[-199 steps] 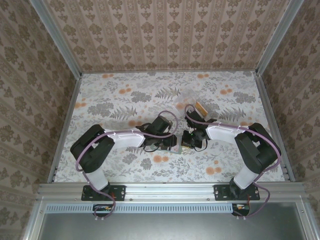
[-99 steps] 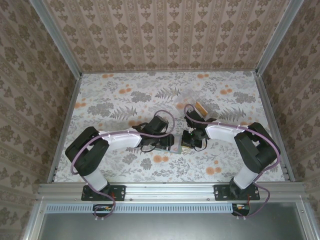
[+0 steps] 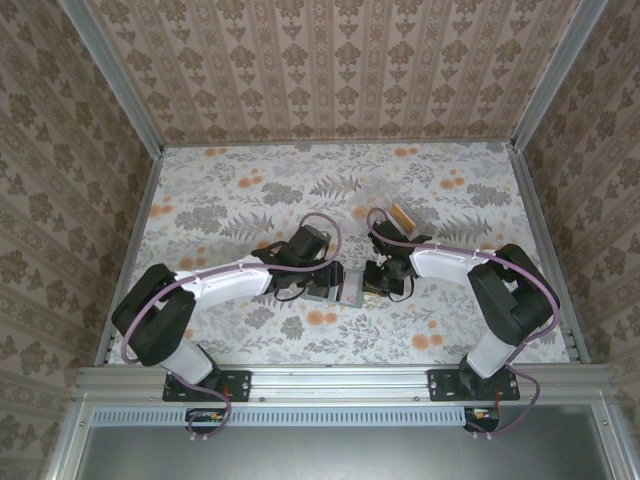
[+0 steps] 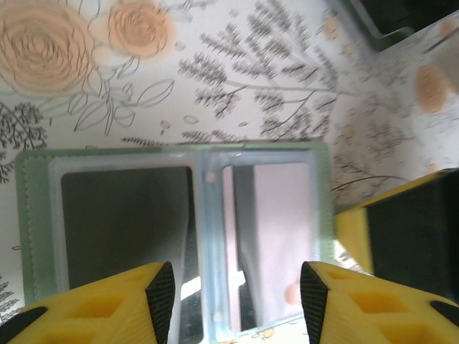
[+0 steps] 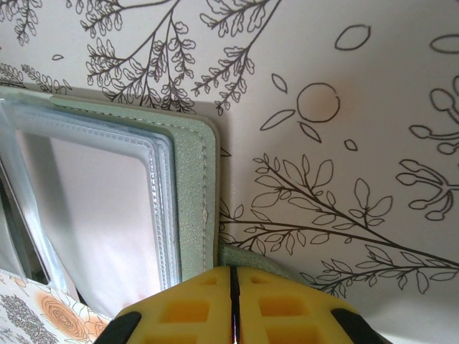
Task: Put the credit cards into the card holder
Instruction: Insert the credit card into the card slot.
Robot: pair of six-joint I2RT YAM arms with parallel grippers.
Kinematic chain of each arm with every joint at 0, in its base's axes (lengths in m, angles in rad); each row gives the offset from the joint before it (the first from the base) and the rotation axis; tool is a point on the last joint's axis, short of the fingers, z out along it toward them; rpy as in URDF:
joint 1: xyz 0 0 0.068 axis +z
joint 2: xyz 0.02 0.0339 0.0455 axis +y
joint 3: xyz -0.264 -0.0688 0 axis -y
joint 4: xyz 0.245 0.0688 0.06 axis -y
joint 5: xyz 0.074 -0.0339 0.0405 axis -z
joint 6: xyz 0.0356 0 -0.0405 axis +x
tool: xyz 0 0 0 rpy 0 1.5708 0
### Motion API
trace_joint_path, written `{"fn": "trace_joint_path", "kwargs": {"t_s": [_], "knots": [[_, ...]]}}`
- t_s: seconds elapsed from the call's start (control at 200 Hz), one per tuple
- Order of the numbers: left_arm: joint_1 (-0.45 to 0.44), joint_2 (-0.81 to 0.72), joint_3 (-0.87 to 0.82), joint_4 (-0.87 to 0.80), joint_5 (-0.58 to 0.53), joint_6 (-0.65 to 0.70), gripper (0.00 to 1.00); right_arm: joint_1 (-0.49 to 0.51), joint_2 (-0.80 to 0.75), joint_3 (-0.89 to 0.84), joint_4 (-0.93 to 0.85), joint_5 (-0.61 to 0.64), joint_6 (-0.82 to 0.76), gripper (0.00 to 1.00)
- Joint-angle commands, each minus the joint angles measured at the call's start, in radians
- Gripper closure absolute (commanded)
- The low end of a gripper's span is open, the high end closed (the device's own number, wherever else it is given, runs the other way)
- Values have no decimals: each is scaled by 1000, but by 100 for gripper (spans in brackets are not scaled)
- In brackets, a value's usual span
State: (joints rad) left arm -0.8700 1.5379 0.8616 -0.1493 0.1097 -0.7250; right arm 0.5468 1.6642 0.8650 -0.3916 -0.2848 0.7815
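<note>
Spanning left-right, open: card holder [image 4: 208, 229] | left gripper [image 4: 237, 294] half-open, empty | right gripper [image 5: 231, 278] clamped on tab [image 5: 247, 258]

The card holder [image 4: 29, 215] is sage green; the table [image 4: 251, 72] white with orange flowers and grey leaves.

There is one card holder [image 4: 27, 222], a single green wallet lying open. Inside it two clear pockets [image 4: 214, 236] show side by side, and each carries one card: one dark card [image 4: 125, 222] and one pale card [image 4: 276, 229], so two cards sit in the holder. Farther back on the one table [image 3: 200, 190] lies one tan card [image 3: 400, 215]; whether more are stacked beneath it cannot be told. Two arms are there, the left arm [image 3: 215, 285] and the right arm [image 3: 455, 265]. Each ends in one gripper — the left gripper [image 4: 234, 283] and the right gripper [image 5: 231, 276] — and each gripper has two yellow fingers [image 4: 107, 304], four in all.
</note>
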Motion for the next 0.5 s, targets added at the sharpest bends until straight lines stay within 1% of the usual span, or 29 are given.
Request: {"fn": "trace_joint_path", "kwargs": {"t_s": [0.0, 0.14, 0.295, 0.385, 0.495], "knots": [[-7, -6, -1, 32, 36, 3, 55, 2, 11, 7, 3, 48, -18, 89], [-23, 67, 38, 23, 64, -8, 66, 2, 16, 7, 10, 49, -13, 89], [-39, 156, 69, 18, 95, -35, 68, 2, 25, 6, 10, 50, -13, 89], [-51, 200, 90, -16, 82, -46, 71, 2, 29, 4, 14, 49, -11, 89], [-67, 223, 97, -25, 73, -53, 73, 2, 33, 9, 7, 47, -13, 89]]}}
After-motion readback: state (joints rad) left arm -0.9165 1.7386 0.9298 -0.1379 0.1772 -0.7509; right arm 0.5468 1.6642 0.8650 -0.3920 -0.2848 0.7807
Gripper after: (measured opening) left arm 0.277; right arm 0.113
